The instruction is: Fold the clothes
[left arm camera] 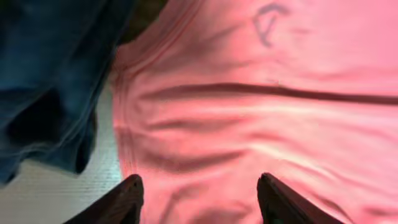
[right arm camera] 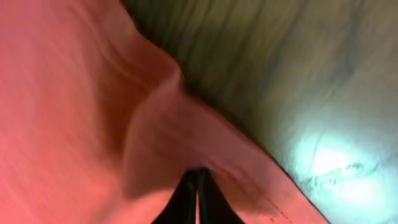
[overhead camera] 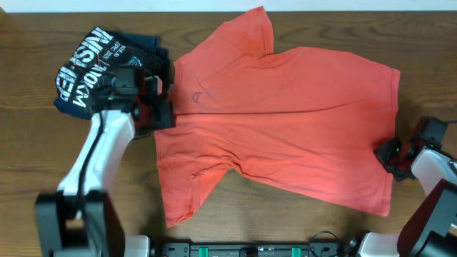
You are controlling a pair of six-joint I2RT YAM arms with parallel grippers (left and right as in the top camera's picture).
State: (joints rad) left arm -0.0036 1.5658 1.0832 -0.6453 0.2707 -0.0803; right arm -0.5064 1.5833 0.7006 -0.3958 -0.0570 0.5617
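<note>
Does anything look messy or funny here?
Yes. The orange T-shirt lies crooked and wrinkled, and its lower sleeve is crumpled instead of flat. The right fingers pinch up a fold at the hem. The navy shirt beside it is folded and looks fine.

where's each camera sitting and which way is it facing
overhead: above the table, looking straight down at T-shirt, navy shirt, both arms.
left wrist: on left arm, looks past open left gripper onto T-shirt collar.
right wrist: on right arm, looks past shut right gripper pinching T-shirt edge.
shared: all show the T-shirt.
</note>
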